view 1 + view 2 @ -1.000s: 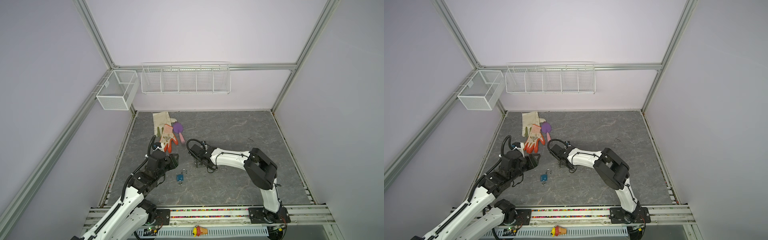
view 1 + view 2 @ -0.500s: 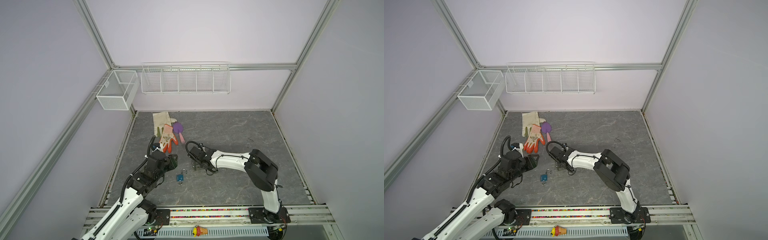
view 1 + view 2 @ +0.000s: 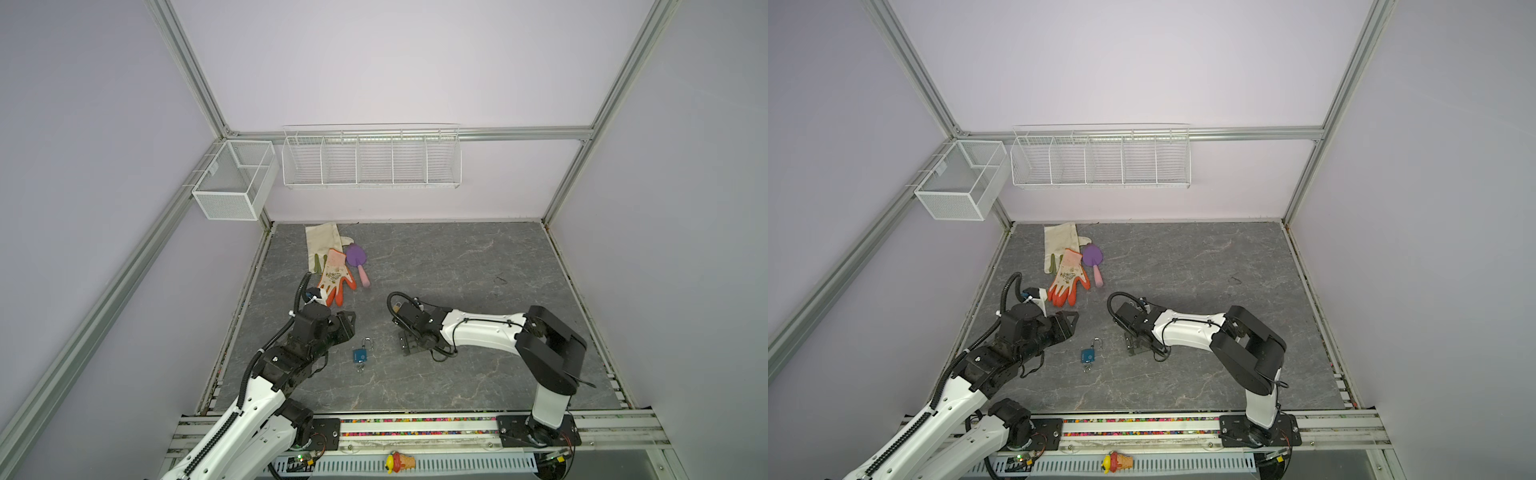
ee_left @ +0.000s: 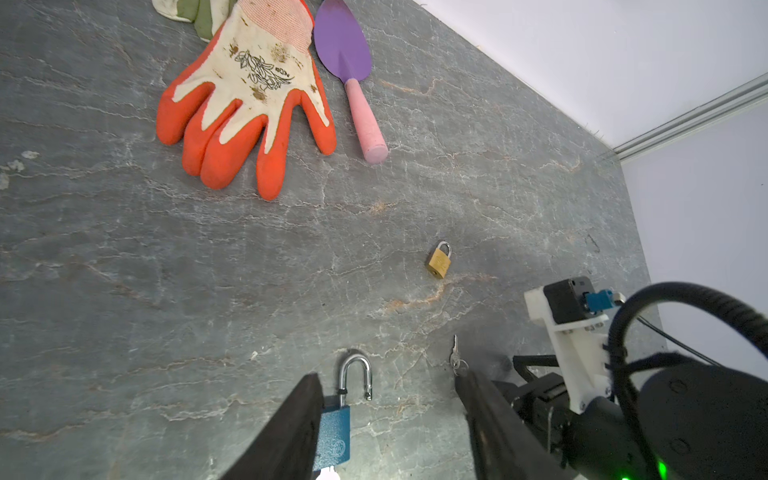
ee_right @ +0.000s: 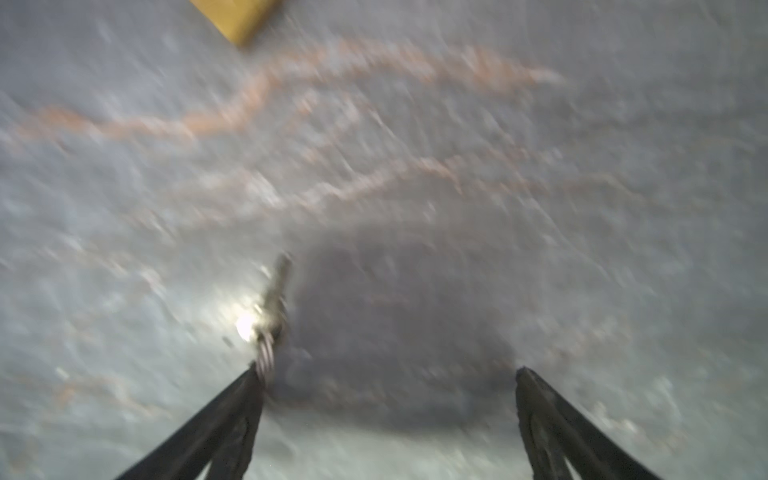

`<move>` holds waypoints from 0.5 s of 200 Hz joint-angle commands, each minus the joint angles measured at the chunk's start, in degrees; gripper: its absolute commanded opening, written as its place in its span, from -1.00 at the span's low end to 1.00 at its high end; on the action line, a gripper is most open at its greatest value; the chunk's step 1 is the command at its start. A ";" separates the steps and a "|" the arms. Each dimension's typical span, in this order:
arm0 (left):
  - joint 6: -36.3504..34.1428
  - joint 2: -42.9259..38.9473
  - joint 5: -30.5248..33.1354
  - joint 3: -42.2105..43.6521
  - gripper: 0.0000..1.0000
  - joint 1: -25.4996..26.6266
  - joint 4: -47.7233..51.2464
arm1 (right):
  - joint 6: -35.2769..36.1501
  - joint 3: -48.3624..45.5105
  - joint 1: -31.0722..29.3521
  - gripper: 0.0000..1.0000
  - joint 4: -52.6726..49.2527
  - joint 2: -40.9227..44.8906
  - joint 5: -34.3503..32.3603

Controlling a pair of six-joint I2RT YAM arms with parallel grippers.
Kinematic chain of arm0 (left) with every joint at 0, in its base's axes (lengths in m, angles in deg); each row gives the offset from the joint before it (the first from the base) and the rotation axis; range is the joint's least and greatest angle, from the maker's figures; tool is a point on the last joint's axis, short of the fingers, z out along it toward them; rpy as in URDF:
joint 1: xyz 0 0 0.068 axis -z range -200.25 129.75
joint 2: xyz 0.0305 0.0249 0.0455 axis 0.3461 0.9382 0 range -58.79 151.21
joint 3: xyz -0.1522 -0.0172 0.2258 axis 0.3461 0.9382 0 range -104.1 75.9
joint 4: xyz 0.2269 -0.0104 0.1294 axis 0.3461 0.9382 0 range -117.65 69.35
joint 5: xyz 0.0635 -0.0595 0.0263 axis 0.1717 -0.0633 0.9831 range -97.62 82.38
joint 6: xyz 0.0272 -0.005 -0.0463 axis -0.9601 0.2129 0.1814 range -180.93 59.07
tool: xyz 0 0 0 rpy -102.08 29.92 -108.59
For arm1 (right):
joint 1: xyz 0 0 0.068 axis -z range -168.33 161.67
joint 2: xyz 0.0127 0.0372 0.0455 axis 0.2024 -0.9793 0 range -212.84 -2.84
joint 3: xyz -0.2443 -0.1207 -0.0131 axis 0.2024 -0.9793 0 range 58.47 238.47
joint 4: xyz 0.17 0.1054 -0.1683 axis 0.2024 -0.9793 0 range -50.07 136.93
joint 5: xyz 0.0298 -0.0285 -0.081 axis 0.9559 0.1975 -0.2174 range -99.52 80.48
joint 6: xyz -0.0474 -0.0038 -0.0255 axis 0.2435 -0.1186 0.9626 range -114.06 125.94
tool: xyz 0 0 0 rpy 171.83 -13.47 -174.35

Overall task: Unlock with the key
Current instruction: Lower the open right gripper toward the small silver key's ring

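Evidently picking up: right gripper [image 5: 388, 370], spread wide, sits low, the key [image 5: 274, 299] beside one fingertip, just nearer than the brass padlock [image 4: 438, 259]; left gripper [image 4: 386, 382] half-spread, empty. Next: centre over key, pinch.

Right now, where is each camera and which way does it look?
Top views: high above the front rail, looking down at the table; left arm and right arm show, blue padlock between them.
Left wrist: on the left arm, facing along the table; open left fingers show.
Right wrist: low over the table, blurred; open right fingers show.
Both wrist views share the key and brass padlock.
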 commanded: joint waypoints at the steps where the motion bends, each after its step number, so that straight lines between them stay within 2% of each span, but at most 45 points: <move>1: 1.62 0.48 -0.97 -1.08 0.11 1.75 0.27 | 1.84 -2.67 0.34 0.87 -7.14 1.55 0.29; 32: 3.32 1.58 1.20 -0.88 0.11 5.58 -2.16 | 1.54 -0.37 -0.43 0.80 -5.48 4.26 2.68; 73: 3.41 0.98 2.03 -0.87 0.12 5.69 -1.95 | 5.14 4.30 -0.34 0.33 -1.76 0.51 5.45; 100: 2.77 0.77 2.99 -1.46 0.13 5.69 -0.08 | 5.03 7.50 -0.25 0.24 -2.33 -3.55 6.80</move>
